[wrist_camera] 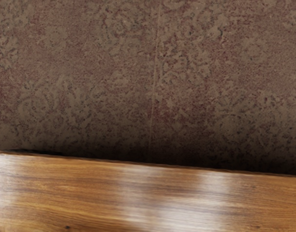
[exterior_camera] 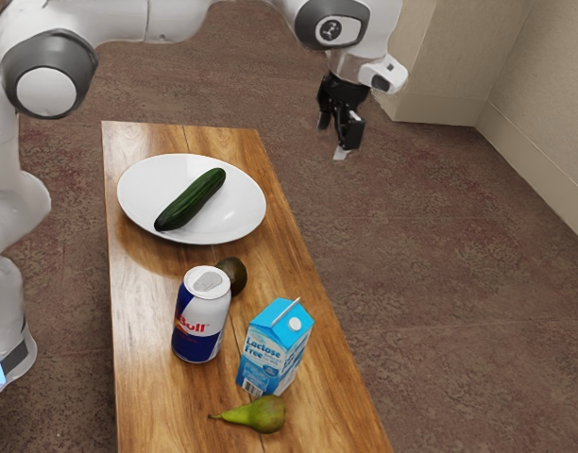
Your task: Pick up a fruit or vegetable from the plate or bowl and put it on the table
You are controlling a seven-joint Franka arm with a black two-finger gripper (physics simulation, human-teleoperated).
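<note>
One pear [exterior_camera: 259, 414], carton [exterior_camera: 273, 347], can [exterior_camera: 199, 316] and avocado [exterior_camera: 234, 274] share the table [exterior_camera: 143, 330] with one plate [exterior_camera: 238, 209] holding one cucumber [exterior_camera: 191, 199]; the claw [exterior_camera: 336, 135] gapes.

Can [exterior_camera: 198, 321], carton [exterior_camera: 272, 351], avocado [exterior_camera: 235, 275], 1 pear [exterior_camera: 261, 414]

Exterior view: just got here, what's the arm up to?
Nothing is being handled at this moment. The gripper hangs empty in the air, fingers apart, off toward the exterior view's right from the plate. The job is to move a fruit or vegetable onto the table; the cucumber lies on the plate. The pear, drink can, carton and a dark, rounded item partly behind the can are on the table.
</note>
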